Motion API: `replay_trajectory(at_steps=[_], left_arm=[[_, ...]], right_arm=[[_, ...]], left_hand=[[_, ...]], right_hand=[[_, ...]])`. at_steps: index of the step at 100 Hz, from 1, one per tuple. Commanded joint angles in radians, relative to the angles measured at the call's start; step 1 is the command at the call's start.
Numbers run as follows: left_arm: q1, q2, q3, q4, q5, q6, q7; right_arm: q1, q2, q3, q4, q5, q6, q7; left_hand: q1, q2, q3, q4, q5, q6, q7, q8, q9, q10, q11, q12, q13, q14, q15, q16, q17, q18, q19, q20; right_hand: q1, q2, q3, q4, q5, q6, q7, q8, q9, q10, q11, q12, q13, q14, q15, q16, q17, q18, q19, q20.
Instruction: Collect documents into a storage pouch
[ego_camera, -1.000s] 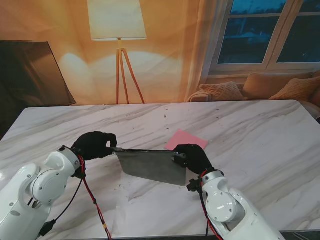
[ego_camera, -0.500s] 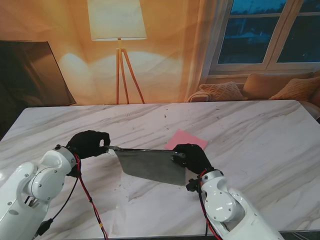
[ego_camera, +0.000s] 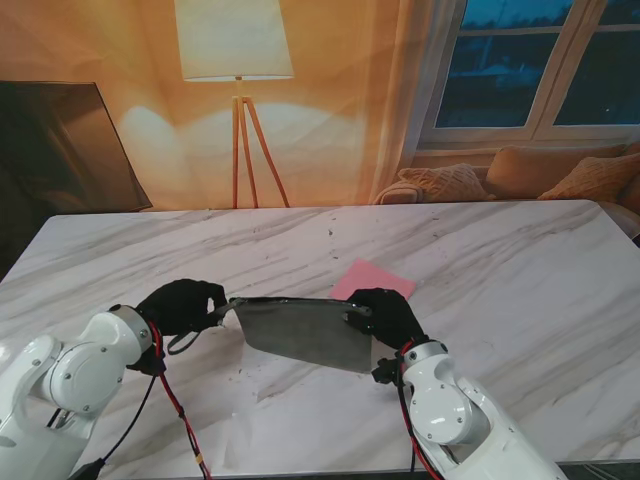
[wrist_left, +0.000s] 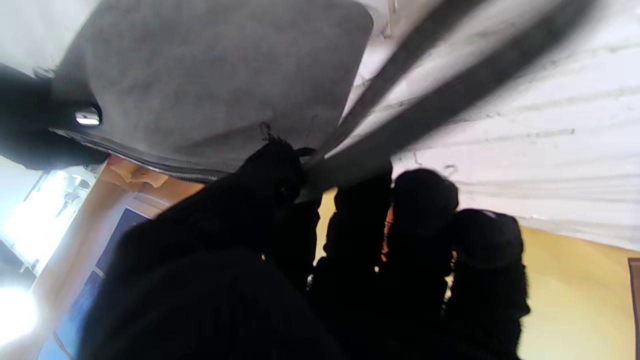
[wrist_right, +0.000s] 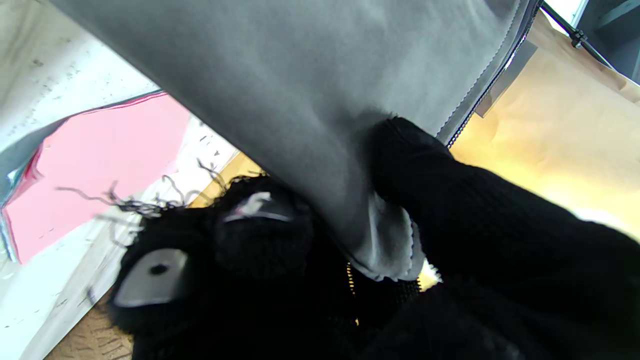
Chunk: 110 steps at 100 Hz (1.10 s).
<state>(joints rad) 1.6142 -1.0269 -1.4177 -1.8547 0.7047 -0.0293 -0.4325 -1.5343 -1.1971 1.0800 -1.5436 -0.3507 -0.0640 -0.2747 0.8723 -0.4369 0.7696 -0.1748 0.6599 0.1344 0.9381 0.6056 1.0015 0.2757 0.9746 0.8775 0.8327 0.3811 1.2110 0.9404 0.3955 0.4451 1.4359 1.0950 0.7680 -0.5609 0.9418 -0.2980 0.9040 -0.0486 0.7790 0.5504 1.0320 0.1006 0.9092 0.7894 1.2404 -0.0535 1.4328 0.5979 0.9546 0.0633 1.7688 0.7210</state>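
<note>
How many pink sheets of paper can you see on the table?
1. The pink sheet lies flat on the table, just beyond the right hand, partly behind the raised grey pouch. More could be hidden behind that pouch.

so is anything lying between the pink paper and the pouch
Nothing visible does. The pink paper lies flat on the table just beyond the grey pouch, which the left hand and right hand hold raised above the marble.

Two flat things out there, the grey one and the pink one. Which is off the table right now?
The grey pouch: left hand and right hand pinch its ends and hold it up. The pink sheet lies flat on the table beyond it.
</note>
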Motion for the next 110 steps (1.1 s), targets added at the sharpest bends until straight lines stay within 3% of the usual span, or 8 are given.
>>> replay_trajectory(at_steps=[1, 16, 28, 33, 42, 57, 71, 110], left_arm=[[0.012, 0.01, -0.002, -0.015, -0.002, 0.0, -0.042], [0.017, 0.017, -0.001, -0.015, 0.005, -0.026, -0.074], [0.024, 0.014, 0.003, -0.01, 0.012, -0.038, -0.052], [0.027, 0.01, 0.004, -0.007, 0.018, -0.047, -0.023], [0.033, -0.002, 0.004, 0.003, 0.034, -0.068, 0.061], [0.028, -0.017, 0.004, 0.025, 0.084, -0.101, 0.166], [0.004, -0.019, 0.016, 0.046, 0.09, -0.106, 0.186], [-0.074, -0.023, 0.08, 0.089, 0.016, -0.09, 0.181]], right_arm=[[-0.004, -0.004, -0.002, 0.001, 0.001, 0.006, 0.007], [-0.004, -0.004, -0.003, 0.003, 0.001, -0.002, 0.005], [-0.005, -0.001, -0.002, 0.004, -0.005, -0.01, 0.009], [-0.005, -0.001, -0.002, 0.005, -0.005, -0.012, 0.01], [-0.005, -0.001, -0.002, 0.006, -0.003, -0.015, 0.012], [-0.008, 0.002, -0.005, 0.011, -0.004, -0.038, 0.019], [-0.008, 0.006, -0.004, 0.021, -0.008, -0.078, 0.026], [-0.004, 0.017, 0.005, 0.046, -0.016, -0.233, 0.049]], left_hand=[[-0.048, -0.031, 0.058, 0.036, 0.015, 0.006, -0.027, -0.014, -0.036, 0.045, -0.051, -0.029, -0.045, 0.102, -0.05, -0.016, -0.042, -0.045, -0.026, -0.04], [-0.173, 0.005, 0.002, 0.064, -0.022, 0.007, -0.216, -0.04, -0.168, 0.036, -0.239, -0.122, -0.201, 0.098, -0.271, -0.08, -0.186, -0.077, -0.13, -0.175], [-0.24, 0.107, -0.058, 0.106, -0.07, 0.018, -0.347, -0.042, -0.255, 0.036, -0.284, -0.12, -0.264, 0.097, -0.303, -0.064, -0.245, -0.091, -0.146, -0.189], [-0.235, 0.11, -0.08, 0.11, -0.069, 0.022, -0.343, -0.023, -0.263, 0.037, -0.281, -0.107, -0.268, 0.1, -0.299, -0.051, -0.25, -0.093, -0.143, -0.185], [-0.176, 0.074, -0.068, 0.084, -0.073, 0.003, -0.312, 0.021, -0.275, 0.034, -0.284, -0.097, -0.282, 0.096, -0.302, -0.042, -0.26, -0.098, -0.147, -0.179], [-0.07, 0.059, 0.035, 0.049, -0.12, -0.074, -0.325, -0.003, -0.453, 0.001, -0.391, -0.144, -0.426, 0.004, -0.448, -0.1, -0.361, -0.15, -0.202, -0.216], [-0.035, 0.138, 0.062, 0.106, -0.146, -0.111, -0.404, -0.074, -0.595, -0.045, -0.513, -0.285, -0.541, -0.076, -0.647, -0.225, -0.458, -0.174, -0.362, -0.316], [0.036, 0.115, 0.101, 0.093, -0.117, -0.146, -0.414, -0.104, -0.652, -0.067, -0.564, -0.386, -0.607, -0.114, -0.791, -0.312, -0.489, -0.181, -0.518, -0.349]], right_hand=[[0.053, 0.088, 0.091, 0.078, 0.083, -0.09, 0.153, 0.029, 0.02, 0.074, 0.037, 0.001, 0.047, -0.115, 0.014, -0.008, 0.031, -0.027, 0.037, -0.005], [0.054, 0.088, 0.089, 0.078, 0.081, -0.091, 0.155, 0.022, 0.02, 0.072, 0.039, -0.002, 0.047, -0.115, 0.014, -0.008, 0.028, -0.028, 0.037, -0.005], [0.053, 0.088, 0.088, 0.079, 0.081, -0.094, 0.159, 0.017, 0.019, 0.07, 0.04, -0.003, 0.046, -0.115, 0.014, -0.008, 0.023, -0.029, 0.037, -0.004], [0.053, 0.088, 0.088, 0.079, 0.081, -0.094, 0.16, 0.015, 0.02, 0.07, 0.041, -0.004, 0.046, -0.115, 0.014, -0.008, 0.023, -0.029, 0.037, -0.003], [0.053, 0.087, 0.089, 0.079, 0.081, -0.095, 0.162, 0.013, 0.02, 0.07, 0.041, -0.005, 0.044, -0.116, 0.014, -0.008, 0.023, -0.03, 0.036, -0.003], [0.05, 0.087, 0.089, 0.078, 0.079, -0.098, 0.165, 0.01, 0.02, 0.066, 0.042, -0.005, 0.043, -0.117, 0.016, -0.007, 0.019, -0.032, 0.039, -0.001], [0.044, 0.089, 0.091, 0.078, 0.079, -0.115, 0.171, 0.01, 0.02, 0.059, 0.045, -0.005, 0.041, -0.119, 0.024, -0.003, 0.015, -0.04, 0.047, 0.004], [0.042, 0.084, 0.093, 0.077, 0.102, -0.161, 0.192, 0.039, 0.024, 0.006, 0.037, 0.008, 0.01, -0.122, 0.016, 0.004, -0.032, -0.049, 0.031, 0.008]])
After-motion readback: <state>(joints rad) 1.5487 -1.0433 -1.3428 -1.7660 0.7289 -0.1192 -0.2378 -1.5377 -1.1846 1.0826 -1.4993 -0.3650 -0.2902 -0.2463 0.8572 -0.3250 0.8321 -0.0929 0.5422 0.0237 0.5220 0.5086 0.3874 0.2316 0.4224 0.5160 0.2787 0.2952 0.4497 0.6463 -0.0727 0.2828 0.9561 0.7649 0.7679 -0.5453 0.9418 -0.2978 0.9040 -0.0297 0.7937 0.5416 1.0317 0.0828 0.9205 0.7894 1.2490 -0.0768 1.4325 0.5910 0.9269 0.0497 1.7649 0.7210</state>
